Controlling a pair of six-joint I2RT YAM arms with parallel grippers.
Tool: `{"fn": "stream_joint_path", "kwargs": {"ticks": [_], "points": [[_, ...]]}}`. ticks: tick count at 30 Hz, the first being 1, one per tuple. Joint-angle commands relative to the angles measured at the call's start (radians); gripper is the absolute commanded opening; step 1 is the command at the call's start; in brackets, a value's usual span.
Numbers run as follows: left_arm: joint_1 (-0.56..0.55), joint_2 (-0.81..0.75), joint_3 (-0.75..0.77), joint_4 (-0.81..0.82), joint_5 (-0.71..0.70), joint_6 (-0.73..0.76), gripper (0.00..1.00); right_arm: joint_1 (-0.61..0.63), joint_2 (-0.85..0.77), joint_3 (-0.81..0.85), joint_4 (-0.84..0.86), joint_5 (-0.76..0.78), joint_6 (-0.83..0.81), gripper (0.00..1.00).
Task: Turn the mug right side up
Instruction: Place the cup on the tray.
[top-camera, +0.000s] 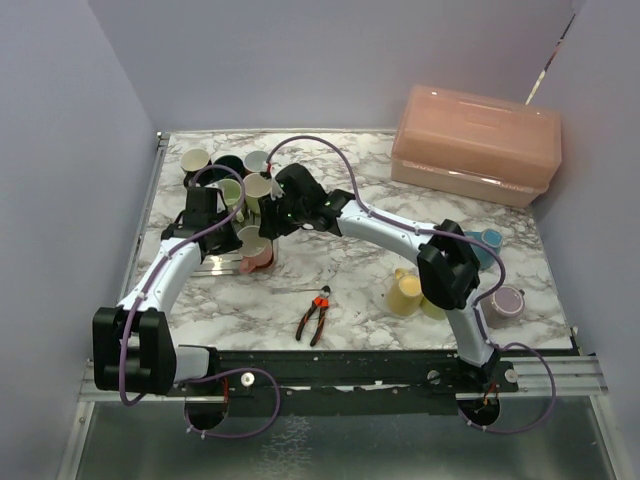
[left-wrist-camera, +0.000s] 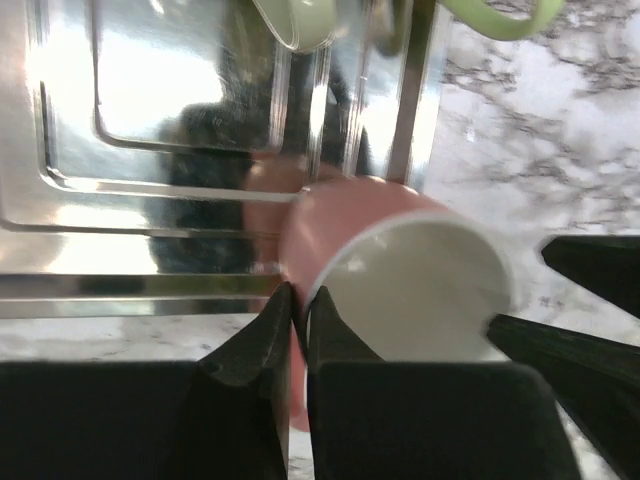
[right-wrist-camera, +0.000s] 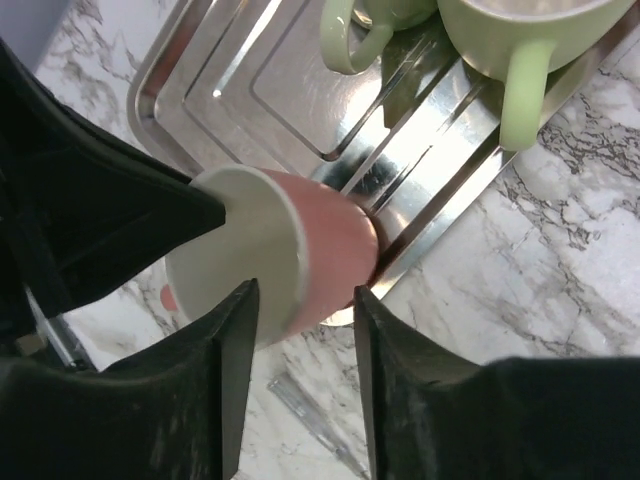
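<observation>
The pink mug with a white inside is held mouth up, base against the edge of the steel tray. In the left wrist view its open mouth faces the camera. My left gripper is shut on the pink mug's wall at the rim, with pink showing between the pads. My right gripper hangs open over the mug, one finger on each side, not touching. The right gripper's fingers show at the right of the left wrist view.
Several green and cream mugs crowd the far end of the tray, two green ones close by. Orange-handled pliers lie in front. A yellow mug, purple mug, blue mug and pink box stand right.
</observation>
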Motion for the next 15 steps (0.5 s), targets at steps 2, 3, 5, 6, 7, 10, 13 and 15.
{"fn": "stream_joint_path", "kwargs": {"ticks": [2, 3, 5, 6, 7, 10, 13, 15], "points": [[0.003, -0.050, 0.051, -0.004, -0.045, 0.006, 0.00, -0.004, -0.134, -0.108, 0.156, 0.006, 0.056, 0.52], [0.004, -0.053, 0.054, -0.006, -0.047, 0.003, 0.00, -0.008, -0.149, -0.122, 0.172, 0.003, 0.064, 0.53], [0.003, -0.056, 0.055, -0.008, -0.055, 0.003, 0.00, -0.016, -0.161, -0.140, 0.191, -0.005, 0.077, 0.54], [0.004, -0.055, 0.054, -0.010, -0.060, 0.004, 0.00, -0.020, -0.166, -0.148, 0.199, -0.006, 0.084, 0.54], [0.004, -0.054, 0.055, -0.015, -0.066, 0.004, 0.00, -0.023, -0.171, -0.156, 0.202, -0.007, 0.089, 0.55], [0.005, -0.052, 0.063, -0.025, -0.072, 0.004, 0.00, -0.032, -0.187, -0.176, 0.212, -0.004, 0.098, 0.55], [0.005, -0.056, 0.093, -0.054, -0.103, 0.007, 0.00, -0.042, -0.212, -0.208, 0.226, 0.019, 0.112, 0.55], [0.007, -0.056, 0.125, -0.086, -0.154, 0.014, 0.00, -0.054, -0.231, -0.239, 0.239, 0.046, 0.127, 0.55]]}}
